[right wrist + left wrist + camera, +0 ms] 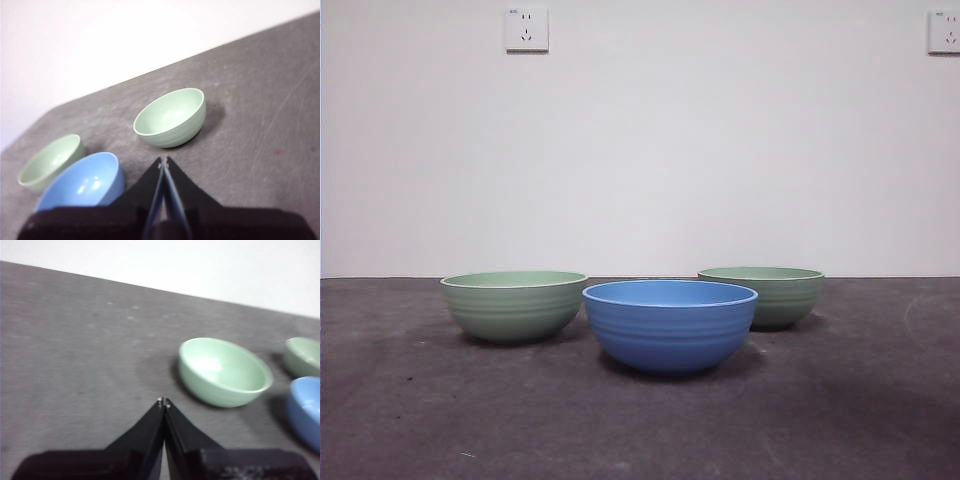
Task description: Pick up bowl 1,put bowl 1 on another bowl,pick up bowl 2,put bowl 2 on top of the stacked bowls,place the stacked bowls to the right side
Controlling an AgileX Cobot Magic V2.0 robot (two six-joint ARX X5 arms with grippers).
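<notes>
Three ribbed bowls stand apart on the dark table. The blue bowl (670, 325) is nearest the front, in the middle. One pale green bowl (513, 305) stands to its left and another pale green bowl (770, 295) behind it on the right. My left gripper (164, 402) is shut on nothing and hovers short of the left green bowl (225, 372). My right gripper (163, 161) is also shut and empty, short of the right green bowl (171, 118), with the blue bowl (82, 185) beside it. Neither arm shows in the front view.
A white wall with two sockets (526, 29) runs behind the table's far edge. The grey table surface (880, 400) stretches bare to the right of the bowls and in front of them.
</notes>
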